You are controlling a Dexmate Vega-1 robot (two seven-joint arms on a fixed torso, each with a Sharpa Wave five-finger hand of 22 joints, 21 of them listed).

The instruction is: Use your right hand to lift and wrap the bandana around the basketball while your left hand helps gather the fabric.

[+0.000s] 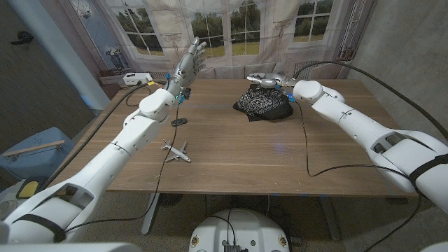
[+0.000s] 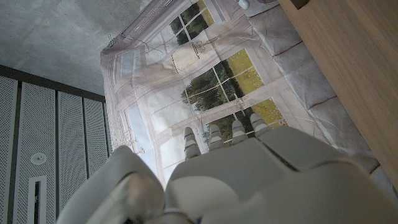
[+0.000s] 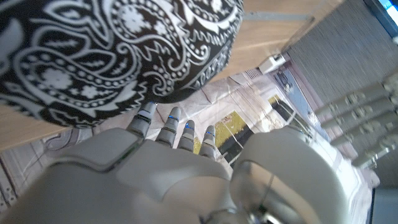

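Observation:
The black bandana with white paisley print lies heaped over a rounded lump at the table's far middle; no basketball surface shows under it. My right hand hovers just over the top of the heap, fingers stretched out and holding nothing. In the right wrist view its straight fingers reach up to the edge of the bandana. My left hand is raised above the far left of the table, fingers apart and empty. In the left wrist view that hand points toward the window backdrop.
A small toy airplane lies on the wooden table left of centre, with a small dark object beyond it. A white device sits at the far left corner. A black cable crosses the table's right part.

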